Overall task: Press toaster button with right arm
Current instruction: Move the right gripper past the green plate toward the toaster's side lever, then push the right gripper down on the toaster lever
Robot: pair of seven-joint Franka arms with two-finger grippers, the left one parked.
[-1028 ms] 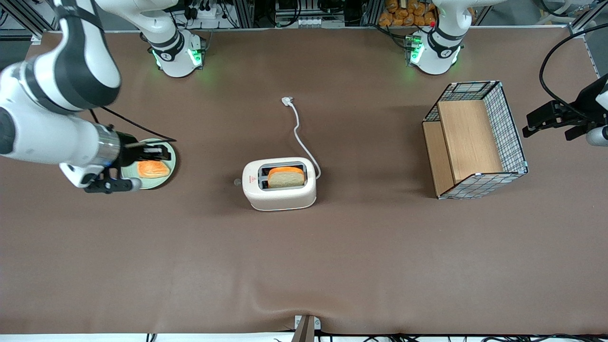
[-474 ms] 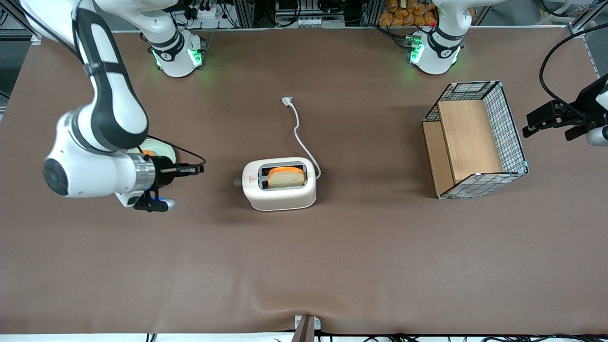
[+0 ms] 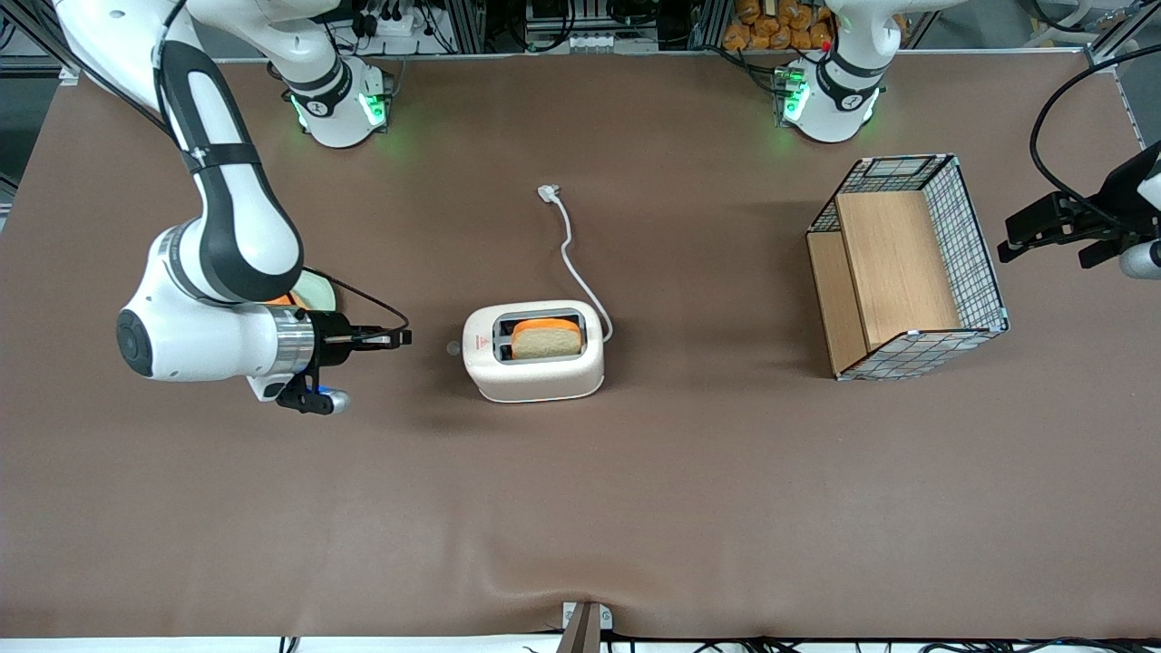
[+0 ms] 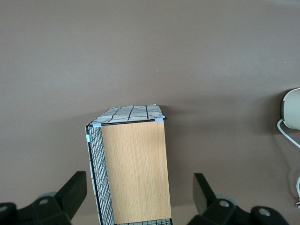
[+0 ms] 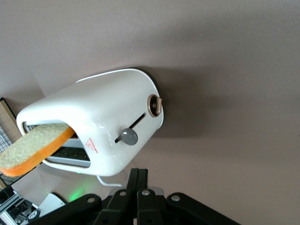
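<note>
The tool (image 3: 399,339) hangs near the toaster (image 3: 533,351), level with its button (image 3: 453,347) but apart. Its fingers (image 5: 138,187) are pressed together, holding nothing.

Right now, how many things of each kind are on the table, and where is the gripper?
Toaster: 1
Bread slice, in the toaster: 1
Wire basket: 1
Plate, mostly hidden under the arm: 1
Total: 4
Gripper: shut, beside the toaster, short of its button.
</note>
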